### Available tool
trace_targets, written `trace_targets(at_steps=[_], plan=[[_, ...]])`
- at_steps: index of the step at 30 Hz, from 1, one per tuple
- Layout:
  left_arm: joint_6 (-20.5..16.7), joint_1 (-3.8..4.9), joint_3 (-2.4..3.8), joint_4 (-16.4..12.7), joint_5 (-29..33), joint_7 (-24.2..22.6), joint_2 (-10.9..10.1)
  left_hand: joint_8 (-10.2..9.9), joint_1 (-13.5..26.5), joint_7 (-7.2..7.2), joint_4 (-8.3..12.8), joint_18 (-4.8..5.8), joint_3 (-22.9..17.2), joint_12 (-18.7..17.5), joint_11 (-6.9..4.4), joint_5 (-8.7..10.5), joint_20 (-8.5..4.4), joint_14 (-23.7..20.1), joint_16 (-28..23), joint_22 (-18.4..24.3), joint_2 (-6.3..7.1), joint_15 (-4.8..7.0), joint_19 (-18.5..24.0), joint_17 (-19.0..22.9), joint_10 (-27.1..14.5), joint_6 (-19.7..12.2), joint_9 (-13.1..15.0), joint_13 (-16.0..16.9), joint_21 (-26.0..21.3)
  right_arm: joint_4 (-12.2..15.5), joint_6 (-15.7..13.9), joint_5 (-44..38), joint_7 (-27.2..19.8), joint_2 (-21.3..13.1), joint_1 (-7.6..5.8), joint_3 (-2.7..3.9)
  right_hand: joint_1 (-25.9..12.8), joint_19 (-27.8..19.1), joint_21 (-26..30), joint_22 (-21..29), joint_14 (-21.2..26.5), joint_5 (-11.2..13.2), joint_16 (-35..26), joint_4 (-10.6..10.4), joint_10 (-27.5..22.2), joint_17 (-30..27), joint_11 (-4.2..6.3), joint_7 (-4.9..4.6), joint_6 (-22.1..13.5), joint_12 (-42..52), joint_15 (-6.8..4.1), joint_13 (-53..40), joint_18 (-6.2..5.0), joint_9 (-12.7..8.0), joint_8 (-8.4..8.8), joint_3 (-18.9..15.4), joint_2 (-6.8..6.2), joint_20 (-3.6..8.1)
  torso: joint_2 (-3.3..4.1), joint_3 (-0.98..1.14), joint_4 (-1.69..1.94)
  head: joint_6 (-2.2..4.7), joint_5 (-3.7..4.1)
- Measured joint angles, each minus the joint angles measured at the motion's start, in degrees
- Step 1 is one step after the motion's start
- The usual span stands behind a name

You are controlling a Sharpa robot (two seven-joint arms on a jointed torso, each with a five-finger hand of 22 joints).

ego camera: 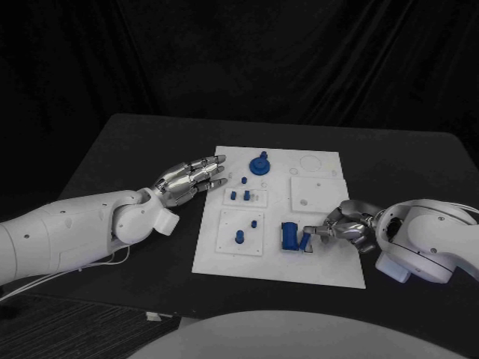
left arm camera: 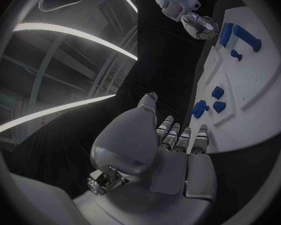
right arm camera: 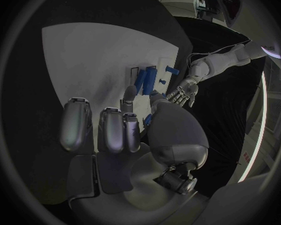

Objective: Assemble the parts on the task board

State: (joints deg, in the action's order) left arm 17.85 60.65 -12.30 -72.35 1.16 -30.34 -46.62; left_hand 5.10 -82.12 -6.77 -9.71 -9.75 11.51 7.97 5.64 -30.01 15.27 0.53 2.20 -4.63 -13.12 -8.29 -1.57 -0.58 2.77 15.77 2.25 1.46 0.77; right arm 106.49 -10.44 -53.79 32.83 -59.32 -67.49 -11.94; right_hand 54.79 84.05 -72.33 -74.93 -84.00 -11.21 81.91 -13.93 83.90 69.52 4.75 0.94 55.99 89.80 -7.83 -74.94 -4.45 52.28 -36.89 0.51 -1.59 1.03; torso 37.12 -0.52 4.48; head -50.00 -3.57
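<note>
The white task board [ego camera: 324, 265] lies in the middle of the black table. A round blue knob [ego camera: 261, 164] stands near its far edge, with small blue pegs [ego camera: 245, 196] and another blue peg [ego camera: 242, 238] in the plates on its left side. A blue block [ego camera: 290, 238] stands on the board's right half. My right hand [ego camera: 342, 224] is right beside it, and thumb and a finger pinch a small blue part [right arm camera: 148, 119] next to the block [right arm camera: 145, 79]. My left hand [ego camera: 191, 179] lies at the board's left edge with its fingers [left arm camera: 178, 135] stretched out and holding nothing.
A square plate [ego camera: 315, 191] and round cut-outs [ego camera: 313, 161] sit at the board's far right. Bare black table [ego camera: 142, 142] lies to the left and at the back. The table's front edge runs close below the board.
</note>
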Motion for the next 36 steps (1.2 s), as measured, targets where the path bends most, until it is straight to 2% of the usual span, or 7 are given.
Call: trace_targets(at_steps=[4,10,17,19,23,28,36], plan=[[0.0,0.00,0.00,0.0,0.0,0.0,0.0,0.0,0.0,0.00,0.0,0.00,0.0,0.0,0.00,0.00,0.00,0.0,0.0,0.0,0.00,0.00,0.0,0.0,0.0,0.0,0.0,0.0,0.0,-0.5,1.3,0.0,0.1,0.8,0.00,0.00,-0.5,-0.1,-0.1,0.0,0.0,0.0,0.0,-0.8,0.1,0.2,0.06,0.10,0.1,0.0,0.00,0.0,0.00,0.3,-0.05,-0.2,0.53,0.12,-0.01,-0.01,0.01,0.00,0.07],[0.1,-0.01,0.00,0.0,0.0,0.1,0.0,0.2,0.0,0.00,0.0,-0.01,0.0,0.0,0.00,0.00,0.00,0.0,0.0,0.0,0.00,0.00,0.0,0.0,0.0,0.0,0.0,0.0,0.0,-1.6,3.0,0.0,0.2,2.0,0.00,0.00,-0.5,0.0,-0.6,0.0,0.0,-1.7,0.2,-0.9,0.0,0.4,0.42,0.74,0.8,0.0,0.00,0.0,-0.01,0.8,-0.26,0.0,0.56,0.41,-0.04,-0.07,0.03,0.00,0.02],[0.1,-0.01,0.00,0.0,0.0,0.2,0.0,0.2,0.0,0.00,0.0,0.00,0.0,0.0,0.00,0.00,0.00,0.0,0.0,0.0,0.00,0.00,0.0,0.0,0.0,0.0,0.0,0.0,0.0,-2.5,5.0,0.0,0.4,2.8,0.00,0.00,0.3,0.0,-0.9,0.0,0.0,-3.2,0.2,-0.9,0.2,0.6,0.63,0.84,1.7,0.0,-0.37,0.0,-0.01,1.0,-0.26,0.0,1.35,0.40,-0.03,-0.10,0.07,0.00,-0.02],[0.1,-0.01,0.00,0.0,0.0,0.2,0.0,0.2,0.0,0.00,0.0,0.00,0.0,0.0,0.00,0.00,0.00,0.0,0.0,0.0,0.00,0.00,0.0,0.0,0.0,0.0,0.0,0.0,0.0,-2.7,5.5,0.0,0.5,2.9,0.00,0.00,0.5,-0.1,-1.0,0.0,0.0,-4.4,0.2,-0.7,0.1,0.6,0.71,1.04,2.3,0.0,-0.37,0.0,-0.01,1.1,-0.20,0.2,1.55,0.50,-0.01,-0.10,0.07,0.00,-0.02],[0.1,-0.01,0.01,0.0,0.0,0.2,0.0,0.2,0.0,0.00,0.0,0.00,0.0,0.0,0.00,0.00,0.00,0.0,0.0,0.0,0.00,0.00,0.0,0.0,0.0,0.0,0.0,0.0,0.0,-3.0,6.3,0.0,0.6,3.2,0.00,-0.01,1.1,0.0,-1.0,0.0,0.1,-8.6,0.2,-0.1,0.0,0.6,0.83,1.11,2.6,0.0,-0.53,0.0,-0.01,1.3,0.75,0.8,2.01,0.82,0.02,-0.10,0.07,0.00,-0.02],[0.2,-0.01,0.01,0.0,0.0,0.3,0.1,0.2,0.0,0.00,0.0,0.00,0.0,0.0,0.00,0.00,0.00,0.0,0.0,0.0,0.00,0.00,0.0,0.0,0.0,0.0,0.0,0.0,0.0,-3.1,7.0,0.0,0.7,3.2,0.00,-0.01,2.1,0.0,-1.0,0.0,0.1,-12.9,0.2,0.7,0.0,0.6,0.83,1.11,2.6,0.0,-0.53,0.0,-0.01,1.6,1.83,1.6,1.60,0.82,0.02,-0.08,0.07,0.00,-0.04],[0.3,-0.03,0.01,0.1,0.0,0.4,0.2,0.2,0.0,0.00,0.0,-0.01,0.0,0.0,0.00,0.00,0.00,0.0,0.0,0.0,0.00,0.00,0.0,0.0,0.0,0.0,0.0,0.0,0.0,-3.1,7.6,0.0,0.8,3.2,0.00,0.01,2.4,0.0,-1.0,0.0,0.1,-15.5,0.2,1.3,0.0,0.5,0.83,1.11,2.6,0.0,-0.52,0.0,-0.01,1.8,2.58,2.2,1.30,0.82,0.02,-0.05,0.03,0.00,-0.13]])
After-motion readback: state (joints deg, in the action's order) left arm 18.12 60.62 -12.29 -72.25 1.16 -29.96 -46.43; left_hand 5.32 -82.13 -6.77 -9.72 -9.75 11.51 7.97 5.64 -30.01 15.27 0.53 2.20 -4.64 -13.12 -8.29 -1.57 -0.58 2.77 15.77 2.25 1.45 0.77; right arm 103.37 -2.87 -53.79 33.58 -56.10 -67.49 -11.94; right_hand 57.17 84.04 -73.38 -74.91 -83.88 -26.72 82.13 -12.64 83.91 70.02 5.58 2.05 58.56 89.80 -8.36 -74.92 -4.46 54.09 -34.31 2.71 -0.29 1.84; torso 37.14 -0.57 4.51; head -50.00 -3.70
